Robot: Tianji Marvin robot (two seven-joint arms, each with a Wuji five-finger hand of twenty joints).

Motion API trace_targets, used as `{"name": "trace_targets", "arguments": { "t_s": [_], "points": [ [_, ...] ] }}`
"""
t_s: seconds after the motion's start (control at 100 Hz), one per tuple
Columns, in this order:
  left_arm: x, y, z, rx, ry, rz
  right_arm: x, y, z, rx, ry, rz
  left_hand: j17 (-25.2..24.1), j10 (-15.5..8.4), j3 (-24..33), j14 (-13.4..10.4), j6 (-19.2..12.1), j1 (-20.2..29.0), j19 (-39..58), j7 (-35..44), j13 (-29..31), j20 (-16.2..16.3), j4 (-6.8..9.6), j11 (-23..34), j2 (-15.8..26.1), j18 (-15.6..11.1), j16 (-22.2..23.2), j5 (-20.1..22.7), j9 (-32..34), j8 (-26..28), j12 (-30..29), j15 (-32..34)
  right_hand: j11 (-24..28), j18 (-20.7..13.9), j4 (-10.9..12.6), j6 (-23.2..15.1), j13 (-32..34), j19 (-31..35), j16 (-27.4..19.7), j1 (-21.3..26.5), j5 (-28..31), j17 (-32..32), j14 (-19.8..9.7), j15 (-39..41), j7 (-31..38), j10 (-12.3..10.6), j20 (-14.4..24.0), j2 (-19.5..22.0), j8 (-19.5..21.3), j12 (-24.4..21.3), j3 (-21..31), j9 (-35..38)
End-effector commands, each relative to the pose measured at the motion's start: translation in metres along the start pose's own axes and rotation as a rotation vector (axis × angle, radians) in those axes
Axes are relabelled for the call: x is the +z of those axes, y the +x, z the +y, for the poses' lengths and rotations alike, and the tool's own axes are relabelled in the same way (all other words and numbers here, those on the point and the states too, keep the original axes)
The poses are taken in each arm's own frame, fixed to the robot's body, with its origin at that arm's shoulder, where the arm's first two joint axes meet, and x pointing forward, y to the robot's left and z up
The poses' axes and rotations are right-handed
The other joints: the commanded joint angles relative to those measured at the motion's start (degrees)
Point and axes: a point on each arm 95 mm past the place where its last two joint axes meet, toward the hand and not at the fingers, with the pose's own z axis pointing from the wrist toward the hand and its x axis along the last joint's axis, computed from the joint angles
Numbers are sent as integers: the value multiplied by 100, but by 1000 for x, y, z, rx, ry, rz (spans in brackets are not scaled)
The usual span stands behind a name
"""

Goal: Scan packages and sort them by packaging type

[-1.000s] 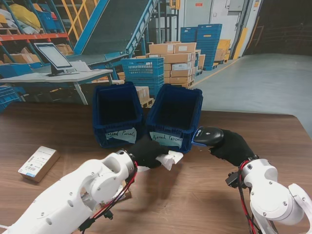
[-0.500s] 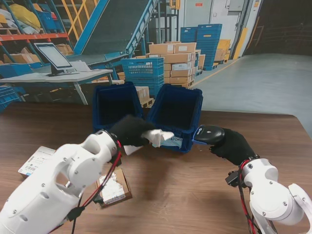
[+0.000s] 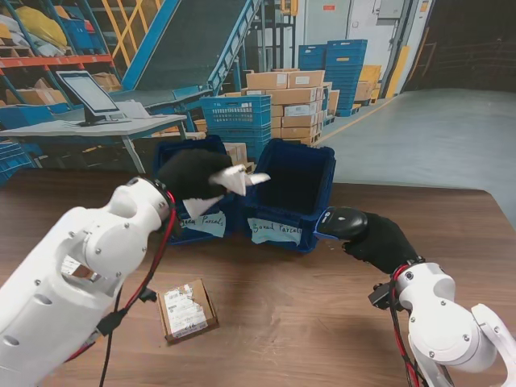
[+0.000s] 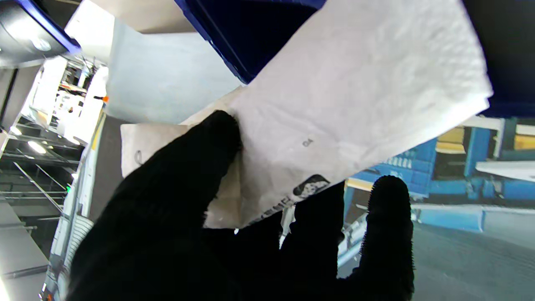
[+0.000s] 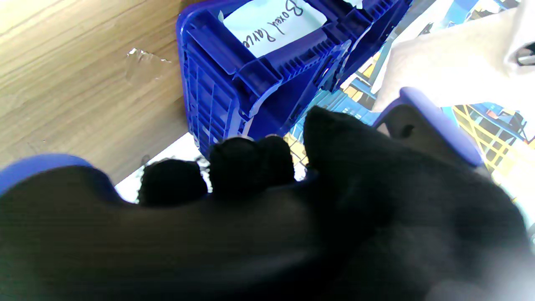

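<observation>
White bagged parcel [image 3: 234, 179] pinched in left hand [image 3: 189, 173] over left bin [image 3: 187, 216] rim; right hand [image 3: 383, 242] gripping scanner [image 3: 343, 222] nr right bin [image 3: 290, 193]; risk: limp pkg snags rim, drops outside.

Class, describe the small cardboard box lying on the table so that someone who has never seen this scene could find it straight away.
Start at the two blue bins in the middle of the wooden table. Come nearer to me and to the left, beside the white left arm: there lies the small cardboard box. It is the only brown parcel in full view on the tabletop, flat, with a white printed label on top.
</observation>
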Motion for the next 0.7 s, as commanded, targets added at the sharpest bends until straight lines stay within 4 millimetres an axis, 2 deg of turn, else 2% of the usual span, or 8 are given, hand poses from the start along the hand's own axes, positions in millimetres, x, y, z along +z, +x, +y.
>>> {"name": "trace_targets", "arguments": {
  "t_s": [0.0, 0.16, 0.27, 0.5, 0.69],
  "points": [
    [0, 1, -16, 7, 16, -4, -1, 2, -3, 9, 13, 5, -21, -2, 71, 16, -260, 491, 182, 353, 143, 103, 108, 14, 210, 192, -40, 227, 187, 114, 16, 153, 40, -6, 251, -538, 128, 240, 51, 550, 204, 37, -68, 135, -12, 13, 63, 541, 47, 28, 892, 55],
    [0, -15, -30, -10, 27, -55, 0, -2, -3, 16, 16, 1, 29, 5, 44, 12, -263, 485, 234, 336, 173, 124, 97, 12, 218, 203, -46, 242, 207, 102, 8, 151, 39, 11, 248, -533, 129, 249, 52, 550, 203, 52, -65, 136, -16, 20, 65, 538, 51, 27, 889, 56],
    [4, -31, -33, -45, 33, -95, 0, -3, -2, 21, 12, -3, 60, 18, 17, 29, -254, 496, 298, 321, 201, 155, 75, 21, 233, 208, -33, 265, 226, 84, 12, 177, 37, 9, 248, -529, 128, 249, 53, 551, 205, 43, -66, 138, -18, 18, 66, 538, 54, 28, 891, 51],
    [21, -70, -23, -127, 32, -129, -1, -6, -3, 32, 13, -6, 11, 38, -10, 56, -235, 530, 357, 311, 152, 195, 51, 34, 228, 219, -31, 291, 224, 49, 20, 164, 37, -1, 247, -534, 127, 242, 53, 550, 203, 34, -62, 137, -25, 22, 64, 535, 60, 27, 889, 53],
    [35, -94, -11, -168, 18, -161, 1, -11, -3, 43, 20, -15, 32, 57, -7, 83, -208, 536, 417, 321, 152, 240, 18, 52, 232, 235, -16, 314, 216, 13, 27, 180, 39, 3, 248, -533, 129, 246, 53, 550, 208, 40, -67, 137, -28, 21, 65, 537, 64, 30, 889, 54]
  ]
}}
